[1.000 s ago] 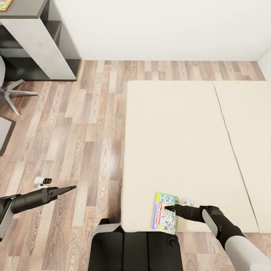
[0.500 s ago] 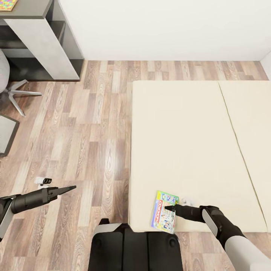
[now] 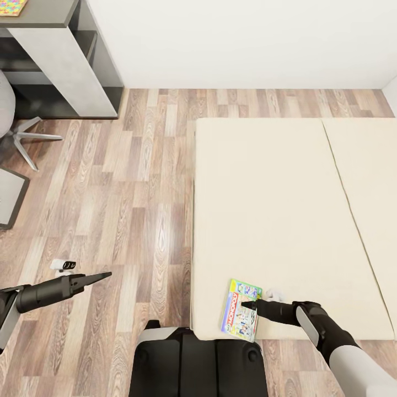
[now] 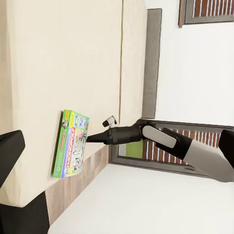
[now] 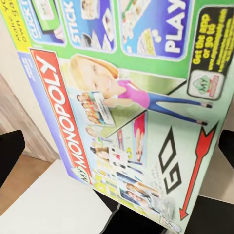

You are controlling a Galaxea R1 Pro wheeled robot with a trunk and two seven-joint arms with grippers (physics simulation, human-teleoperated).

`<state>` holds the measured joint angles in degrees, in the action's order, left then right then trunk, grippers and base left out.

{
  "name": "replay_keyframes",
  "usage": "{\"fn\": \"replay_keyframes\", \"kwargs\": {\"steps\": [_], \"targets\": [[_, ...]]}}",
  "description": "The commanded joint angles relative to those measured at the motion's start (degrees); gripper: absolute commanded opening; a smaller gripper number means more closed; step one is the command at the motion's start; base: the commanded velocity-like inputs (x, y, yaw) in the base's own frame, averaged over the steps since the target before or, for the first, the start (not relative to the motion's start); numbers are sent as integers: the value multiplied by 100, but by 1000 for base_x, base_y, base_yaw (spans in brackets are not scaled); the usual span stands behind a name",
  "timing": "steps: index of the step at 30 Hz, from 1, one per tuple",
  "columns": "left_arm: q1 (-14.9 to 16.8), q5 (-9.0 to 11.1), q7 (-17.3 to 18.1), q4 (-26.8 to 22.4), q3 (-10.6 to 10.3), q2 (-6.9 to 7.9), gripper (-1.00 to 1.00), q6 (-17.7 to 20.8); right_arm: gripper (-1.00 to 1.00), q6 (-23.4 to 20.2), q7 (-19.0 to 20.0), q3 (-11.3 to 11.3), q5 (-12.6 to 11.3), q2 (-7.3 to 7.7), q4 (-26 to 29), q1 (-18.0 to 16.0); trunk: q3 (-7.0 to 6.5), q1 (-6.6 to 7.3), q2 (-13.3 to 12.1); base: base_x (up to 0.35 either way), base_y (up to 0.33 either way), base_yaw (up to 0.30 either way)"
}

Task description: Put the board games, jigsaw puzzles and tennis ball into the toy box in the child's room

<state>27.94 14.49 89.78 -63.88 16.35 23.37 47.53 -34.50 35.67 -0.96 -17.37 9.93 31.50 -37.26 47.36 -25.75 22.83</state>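
Observation:
A Monopoly board game (image 3: 240,311) lies flat at the near left corner of the cream bed (image 3: 275,209), its near end over the bed's edge. My right gripper (image 3: 249,303) reaches in from the right with its tip over the game's right edge. In the right wrist view the box lid (image 5: 126,97) spans the picture and the black fingers (image 5: 7,156) stand wide apart at the sides, so it is open. The left wrist view shows the game (image 4: 70,144) with the right gripper (image 4: 90,138) at it. My left gripper (image 3: 105,274) hangs open over the floor, holding nothing.
A grey desk (image 3: 55,55) stands at the far left against the wall, with a colourful flat item (image 3: 11,6) on its top. A chair's star base (image 3: 27,138) is beside it. Wooden floor (image 3: 127,193) lies between desk and bed. My base (image 3: 198,364) is at the bed's near corner.
The whole view has shifted, with the bed and desk sliding a little to the right in the picture. The game has kept its place at my right gripper and now lies nearer the bed's left edge.

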Motion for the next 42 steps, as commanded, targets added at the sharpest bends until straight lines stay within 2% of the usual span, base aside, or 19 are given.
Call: {"fn": "replay_keyframes", "kwargs": {"steps": [1, 42], "targets": [[1, -1, 22, -1, -1, 1, 100, 58, 100, -40, -6, -10, -46, 5, 7, -1, 6, -3, 9, 0, 1, 0], [1, 0, 22, -1, -1, 1, 100, 60, 100, -40, 1, -6, -65, 9, 13, -1, 6, -3, 9, 0, 13, 0]]}}
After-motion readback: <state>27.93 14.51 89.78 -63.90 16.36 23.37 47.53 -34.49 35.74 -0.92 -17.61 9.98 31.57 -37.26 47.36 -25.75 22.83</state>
